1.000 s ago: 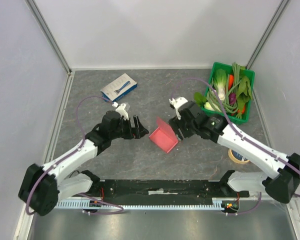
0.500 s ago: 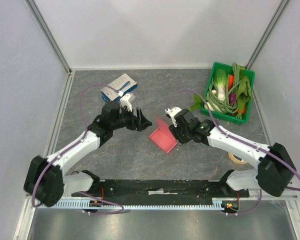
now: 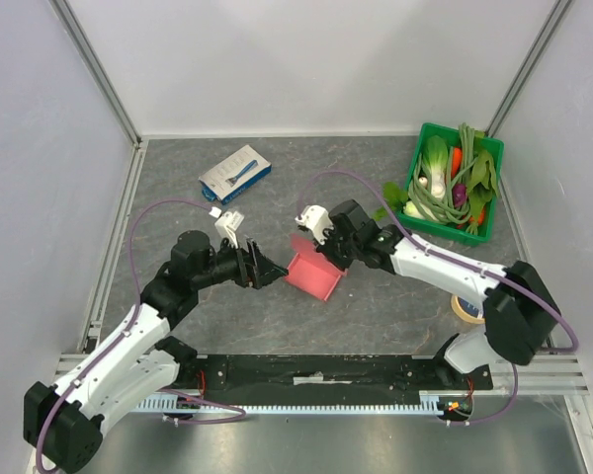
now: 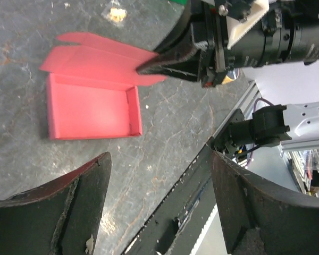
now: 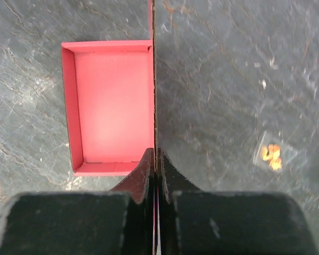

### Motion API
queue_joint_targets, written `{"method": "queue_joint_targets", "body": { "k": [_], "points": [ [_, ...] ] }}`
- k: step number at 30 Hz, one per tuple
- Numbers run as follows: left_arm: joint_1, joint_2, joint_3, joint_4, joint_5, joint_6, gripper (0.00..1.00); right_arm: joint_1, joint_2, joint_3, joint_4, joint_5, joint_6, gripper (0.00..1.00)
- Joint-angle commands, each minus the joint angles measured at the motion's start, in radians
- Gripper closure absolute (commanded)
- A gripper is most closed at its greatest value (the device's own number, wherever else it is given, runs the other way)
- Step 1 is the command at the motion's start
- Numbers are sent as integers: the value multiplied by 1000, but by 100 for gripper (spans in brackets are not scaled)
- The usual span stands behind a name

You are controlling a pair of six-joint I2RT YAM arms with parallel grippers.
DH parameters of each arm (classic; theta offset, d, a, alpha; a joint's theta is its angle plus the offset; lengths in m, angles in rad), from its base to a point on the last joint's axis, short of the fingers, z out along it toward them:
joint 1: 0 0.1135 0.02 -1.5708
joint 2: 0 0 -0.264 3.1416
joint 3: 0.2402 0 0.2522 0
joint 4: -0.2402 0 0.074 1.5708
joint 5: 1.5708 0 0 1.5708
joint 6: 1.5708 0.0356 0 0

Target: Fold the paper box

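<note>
Right wrist — right pincer (image 5: 154, 154) tight on paper box (image 5: 111, 101) flap; left pincer (image 4: 159, 159) wide, bare

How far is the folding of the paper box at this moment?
Done: the paper box already has a tray with its side walls standing. In hand: the right gripper is shut on the upright lid flap; the left gripper is open and apart from the box. Left: to bring the lid down and tuck it in.

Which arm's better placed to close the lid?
Right, likely: the right claw is shut on the raised lid flap of the paper box. The left claw hangs open beside it, holding nothing.
</note>
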Motion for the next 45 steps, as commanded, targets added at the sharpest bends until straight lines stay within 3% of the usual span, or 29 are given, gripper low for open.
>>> {"method": "queue_joint_targets", "body": {
  "k": [1, 4, 6, 8, 11, 15, 21, 24, 25, 27, 33, 37, 39, 41, 42, 45],
  "points": [
    [3, -24, 38, -92, 28, -51, 19, 0, 110, 126, -2, -71, -165, 100],
    [3, -18, 69, -112, 16, -33, 20, -1, 177, 185, -42, -113, -257, 100],
    [3, -12, 81, -117, 4, -27, 21, -1, 197, 202, -87, -198, -412, 100],
    [3, -12, 69, -109, -10, -28, 27, -8, 205, 204, -89, -230, -498, 100],
    [4, -15, 24, -54, -24, -51, 29, -17, 259, 317, -221, -299, -565, 100],
    [6, -9, -25, 29, -70, -51, 25, -23, 279, 370, -324, -416, -683, 100],
    [6, 7, -63, 86, -234, 45, 20, -29, 395, 491, -491, -421, -736, 100],
    [6, 51, -60, 89, -239, 88, 30, -41, 395, 482, -407, -370, -614, 55],
    [6, 85, -56, 111, -237, 102, 30, -46, 383, 454, -372, -361, -524, 27],
    [4, 106, -50, 101, -239, 111, 33, -49, 323, 427, -289, -332, -466, 17],
    [4, 76, -56, 49, -263, 133, 33, -52, 139, 299, -158, -102, -202, 14],
    [4, 80, -62, 53, -289, 125, 35, -52, 23, 139, -85, -49, -61, 17],
    [4, 109, -66, 78, -283, 127, 44, -52, -48, 75, -16, -91, -18, 19],
    [3, 122, -79, 89, -271, 136, 49, -52, -94, -4, 49, -115, -3, 28],
    [1, 120, -103, 160, -266, 144, 51, -52, -103, -35, 61, -109, 10, 41],
    [0, 97, -154, 225, -273, 160, 51, -51, -102, -49, 73, -97, 11, 50]
  ]
}}
